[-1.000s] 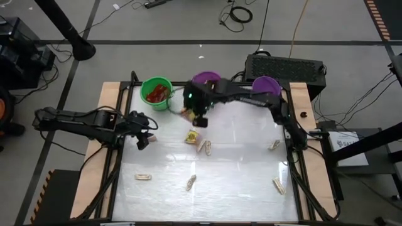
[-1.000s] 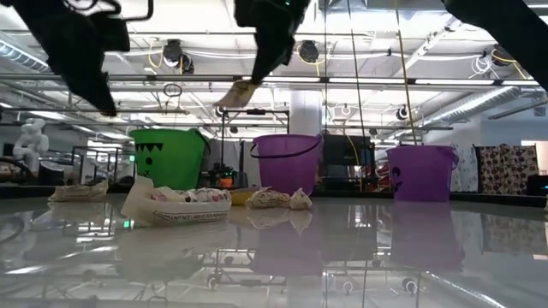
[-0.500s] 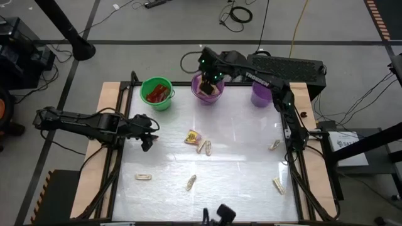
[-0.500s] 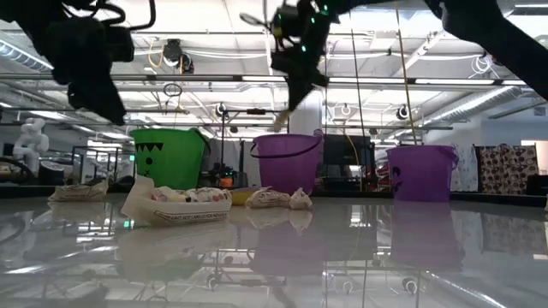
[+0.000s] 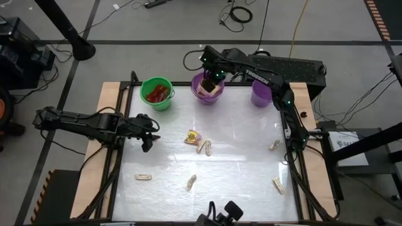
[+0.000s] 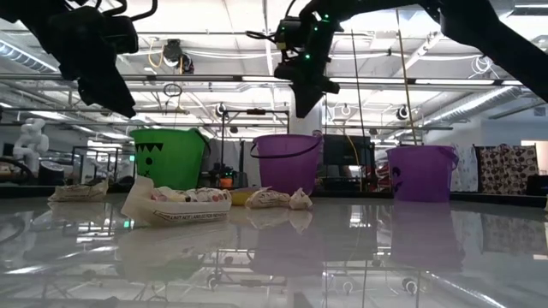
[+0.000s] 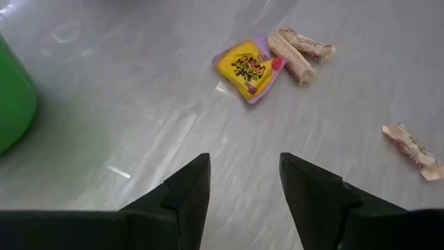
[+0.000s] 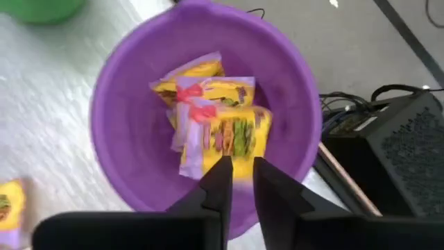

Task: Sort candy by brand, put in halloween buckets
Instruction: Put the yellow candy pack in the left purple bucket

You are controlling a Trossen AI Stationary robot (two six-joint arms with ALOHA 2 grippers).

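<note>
The right gripper (image 5: 212, 76) hangs over the purple bucket (image 5: 207, 88) at the table's far edge. In its wrist view the two fingers (image 8: 218, 182) stand a narrow gap apart with nothing pinched between them. Straight below the fingertips, inside the bucket, lie several yellow packets (image 8: 211, 121) with pink and lilac ends, piled against one another. In the low view the gripper (image 6: 304, 92) sits clear above the bucket's rim (image 6: 287, 138).

The left gripper (image 5: 146, 133) hovers above the table (image 5: 239, 157) on its left side, fingers spread with nothing between them. Ahead of its fingertips (image 7: 196, 182), well apart from them, lies a yellow packet (image 7: 248, 68) with dark print. Touching that packet's far side are two tan pieces (image 7: 300, 50) lying side by side. A third tan piece (image 7: 412, 148) lies farther off to one side.

The green bucket (image 5: 157, 93) stands beside the purple one, near the left gripper, and holds red packets (image 5: 157, 94). The lavender bucket (image 5: 262, 91) stands on the purple one's other side.

More tan pieces are scattered on the table: one (image 5: 143, 177) near the front left, one (image 5: 190, 182) near the front middle, one (image 5: 278, 185) at the front right and one (image 5: 274, 145) by the right edge.
</note>
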